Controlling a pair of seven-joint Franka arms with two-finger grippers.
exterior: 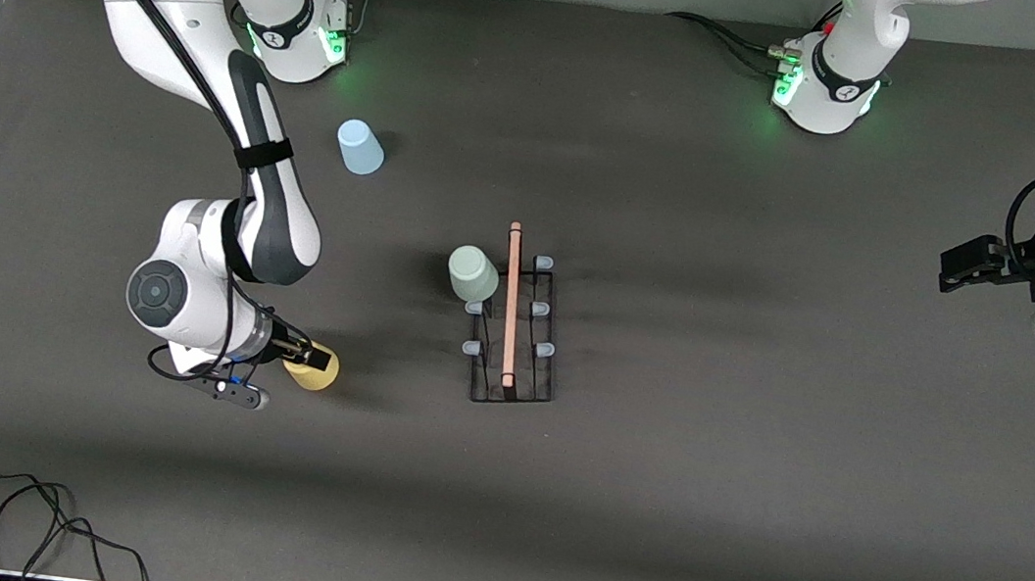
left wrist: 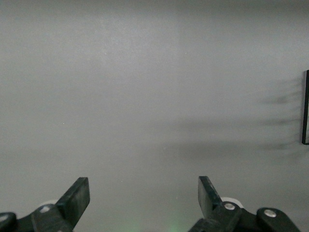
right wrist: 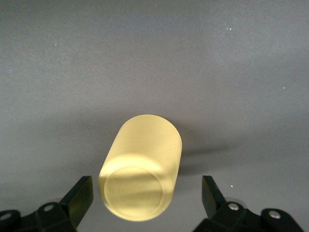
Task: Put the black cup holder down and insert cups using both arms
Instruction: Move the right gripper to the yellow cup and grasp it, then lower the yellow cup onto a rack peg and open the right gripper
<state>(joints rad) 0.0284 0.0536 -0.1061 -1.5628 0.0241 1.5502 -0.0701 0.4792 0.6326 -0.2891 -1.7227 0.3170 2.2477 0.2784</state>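
Rack's down: the black cup holder (exterior: 516,330) stands mid-table, and the mint cup (exterior: 471,273) already sits over a peg at the corner toward my right arm's end. Two to go. The blue cup (exterior: 359,147) waits by my right arm's base. My right gripper (exterior: 304,355) is spread wide around the yellow cup (right wrist: 141,166), not yet squeezing. My left gripper (exterior: 967,266) waits, fingers apart, empty.
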